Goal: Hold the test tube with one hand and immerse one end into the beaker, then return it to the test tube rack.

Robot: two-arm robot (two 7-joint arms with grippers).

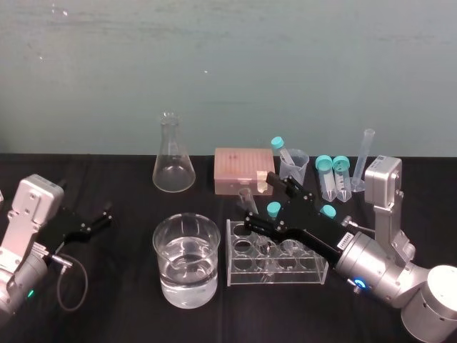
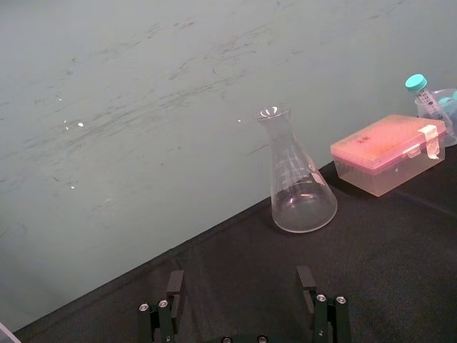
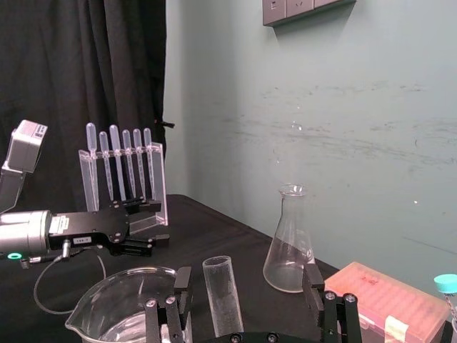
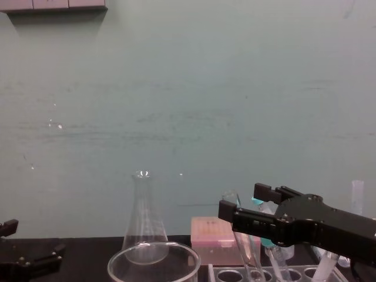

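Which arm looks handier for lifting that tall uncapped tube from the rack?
Right. The right gripper, open, flanks the test tube in the test tube rack; the left gripper sits apart, beyond the beaker.

A pale blue-green wall [image 1: 228, 64] stands behind the desk [image 1: 107, 300], flat and matt; faint horizontal scuffs and streaks cross it, with a few small bright specks among them; wall and desk meet in a straight line; the desk is covered with a black, finely woven cloth that runs to the near edge of the head view; high on the wall sits a row of grey plates [image 3: 300, 8], their lower edges in view; beside the wall a black curtain [image 3: 78, 64] hangs in deep vertical folds, reaching down behind the desk; the light is soft and even.
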